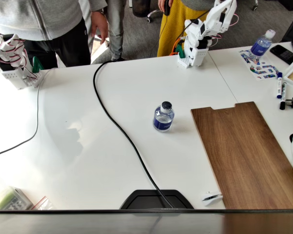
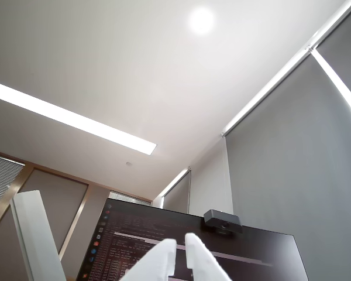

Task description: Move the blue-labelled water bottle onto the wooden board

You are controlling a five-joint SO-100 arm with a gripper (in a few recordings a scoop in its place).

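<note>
Navy label marks your target: blue-labelled water bottle (image 1: 163,117) stands upright on white table (image 1: 78,146), mid-table, just left of wooden board (image 1: 246,156) in fixed view, not touching it. Board lies flat, notch edge toward arm base, top bare, so landing place is free. Gripper (image 2: 180,249) is folded up high at far table edge, wrist view looks at ceiling; fingertips nearly together, grasping nothing. Black cable (image 1: 122,131) runs left of bottle; you should keep reach clear of it. Task not yet begun.
</note>
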